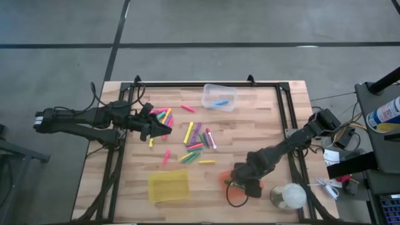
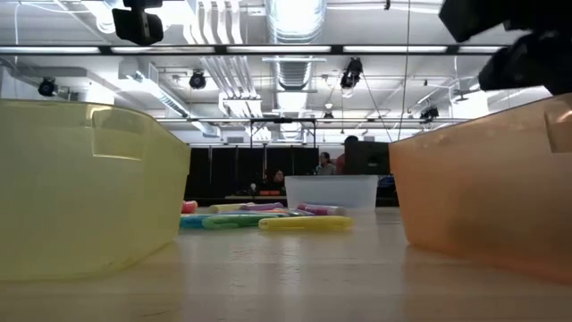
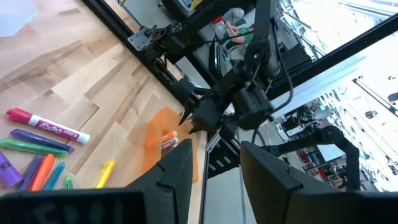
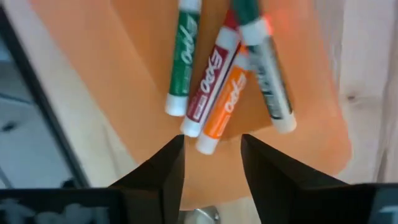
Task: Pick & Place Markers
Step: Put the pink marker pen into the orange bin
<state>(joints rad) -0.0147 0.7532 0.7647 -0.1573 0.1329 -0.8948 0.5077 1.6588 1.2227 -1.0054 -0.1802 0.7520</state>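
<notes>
Several markers (image 1: 194, 140) lie loose on the middle of the wooden table, seen in the low view as a row of markers (image 2: 268, 217). My right gripper (image 4: 211, 163) points down, open, over the orange bin (image 1: 232, 187) at the near right. In the bin lie several white-ended markers (image 4: 214, 81), flat on its floor; none sits between the fingers. My left gripper (image 3: 214, 171) hovers open at the table's left, over a cluster of markers (image 1: 162, 115), with nothing between its fingers. A blue marker (image 1: 221, 102) lies in the clear bin (image 1: 209, 92).
A yellow bin (image 1: 169, 185) stands at the near left and looms as a yellow bin (image 2: 89, 188) in the low view. A round whitish object (image 1: 290, 197) sits by the near right corner. Black frame rails (image 1: 284, 112) run along the table's sides.
</notes>
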